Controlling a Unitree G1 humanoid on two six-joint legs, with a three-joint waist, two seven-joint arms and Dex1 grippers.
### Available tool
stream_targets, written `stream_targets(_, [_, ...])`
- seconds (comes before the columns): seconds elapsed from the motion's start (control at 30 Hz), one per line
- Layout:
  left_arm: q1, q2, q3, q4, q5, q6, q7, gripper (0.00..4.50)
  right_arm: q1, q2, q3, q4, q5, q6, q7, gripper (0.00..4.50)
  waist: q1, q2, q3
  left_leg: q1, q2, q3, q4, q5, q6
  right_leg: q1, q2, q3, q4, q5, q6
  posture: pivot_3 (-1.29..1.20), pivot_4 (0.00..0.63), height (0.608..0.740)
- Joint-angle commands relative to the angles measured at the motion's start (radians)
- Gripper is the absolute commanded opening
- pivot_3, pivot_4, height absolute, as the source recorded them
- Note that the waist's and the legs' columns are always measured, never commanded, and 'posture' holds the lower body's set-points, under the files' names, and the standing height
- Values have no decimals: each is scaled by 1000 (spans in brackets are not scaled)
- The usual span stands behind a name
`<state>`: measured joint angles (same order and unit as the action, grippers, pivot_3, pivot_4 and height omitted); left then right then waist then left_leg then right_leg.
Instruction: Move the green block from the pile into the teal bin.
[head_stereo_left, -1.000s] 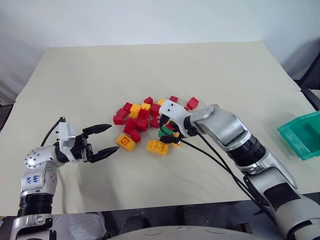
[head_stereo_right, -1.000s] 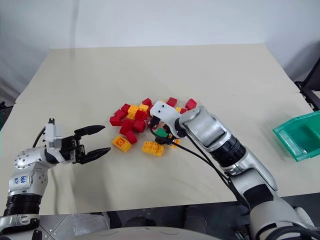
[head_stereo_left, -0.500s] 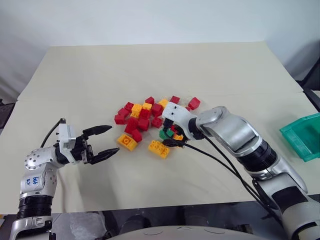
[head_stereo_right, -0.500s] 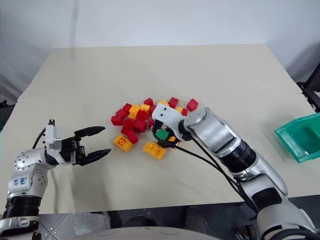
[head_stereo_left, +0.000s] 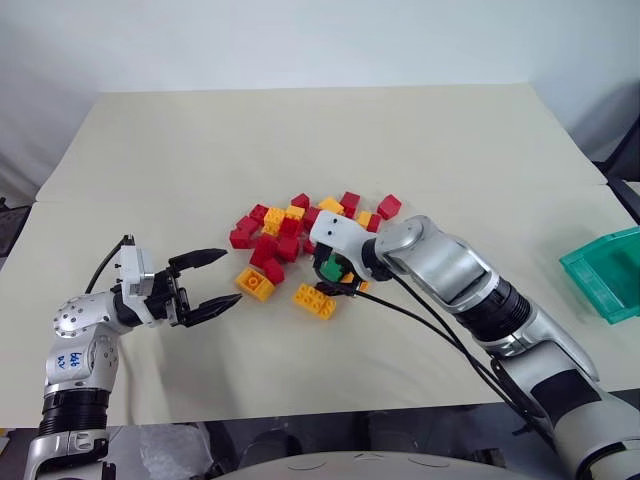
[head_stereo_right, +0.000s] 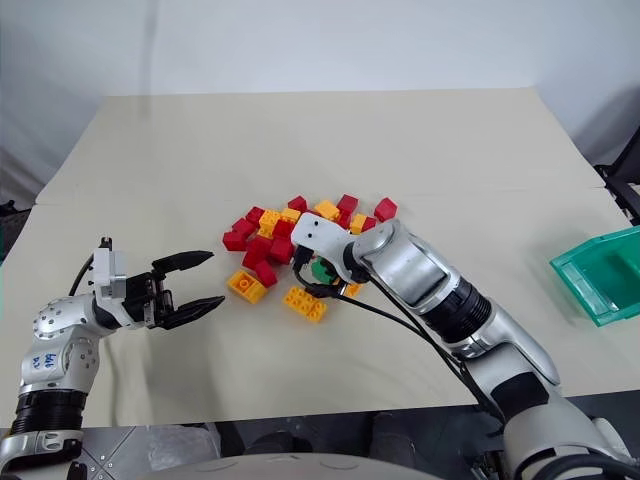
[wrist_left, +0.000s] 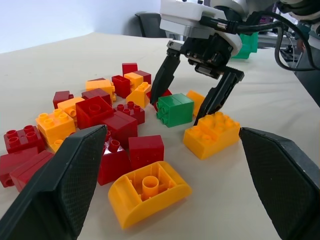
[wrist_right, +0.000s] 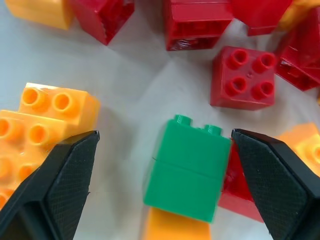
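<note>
Green block (wrist_left: 175, 109) lies on its side on the tabletop (head_stereo_left: 400, 140) at the near edge of the pile (head_stereo_left: 300, 225) of red and yellow-orange bricks, its studs pointing sideways. The right gripper (wrist_left: 196, 106) is lowered over it with its jaws wide apart, one finger on each side of the block and neither pressing on it. A yellow-orange brick (wrist_left: 212, 134) lies just beside the block, and a red four-stud brick (wrist_right: 243, 77) lies near it in the pile. The left gripper (head_stereo_left: 207, 282) hovers over the tabletop to the left of the pile, its jaws also apart and holding nothing. The teal bin (head_stereo_left: 605, 270) sits well apart at the right edge of the tabletop.
</note>
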<state>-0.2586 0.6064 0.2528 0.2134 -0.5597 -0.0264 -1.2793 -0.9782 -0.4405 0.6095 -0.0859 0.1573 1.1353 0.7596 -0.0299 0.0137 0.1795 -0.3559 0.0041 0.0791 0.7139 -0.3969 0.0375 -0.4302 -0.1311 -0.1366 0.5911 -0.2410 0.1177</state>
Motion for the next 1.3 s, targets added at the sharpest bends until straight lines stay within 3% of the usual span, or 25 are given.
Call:
stream_targets(0.03, [16,0,10,-31,-11,-5,0,4500,-11,-11,-5,-36,-2,-8,18,4444,0,0,0,0,0,0,0,0,0,0,0,0,0,0,0,0,150,740])
stream_targets(0.5, [-1,2,5,-14,-8,-5,-7,4500,11,-70,9,-128,-6,-19,59,4444,1,0,0,0,0,0,0,0,0,0,0,0,0,0,0,0,150,740])
stream_targets(0.6, [-4,-2,1,-10,-6,-7,-8,4500,8,-67,15,-115,-9,-22,62,3868,0,0,0,0,0,0,0,0,0,0,0,0,0,0,0,0,150,740])
stream_targets(0.83, [-7,-3,4,-8,-5,-9,-3,4500,-6,-55,25,-73,-30,-35,55,1540,0,0,0,0,0,0,0,0,0,0,0,0,0,0,0,0,150,740])
stream_targets(0.97, [-2,-5,3,-20,-7,-4,1,4500,-9,-53,10,-75,-26,-37,61,1472,0,0,0,0,0,0,0,0,0,0,0,0,0,0,0,0,150,740])
stream_targets(1.13, [-16,-27,-46,-133,-23,55,27,4500,55,-103,-287,-214,135,-57,122,1472,9,0,0,-2,-1,-2,1,0,0,0,-1,-1,0,0,0,0,150,740])
stream_targets(1.3, [-57,-50,-100,-202,-18,111,53,4500,137,-200,-455,-256,179,-66,115,1472,10,0,0,-2,-2,-4,1,0,0,1,-1,-1,-1,0,0,0,150,740])
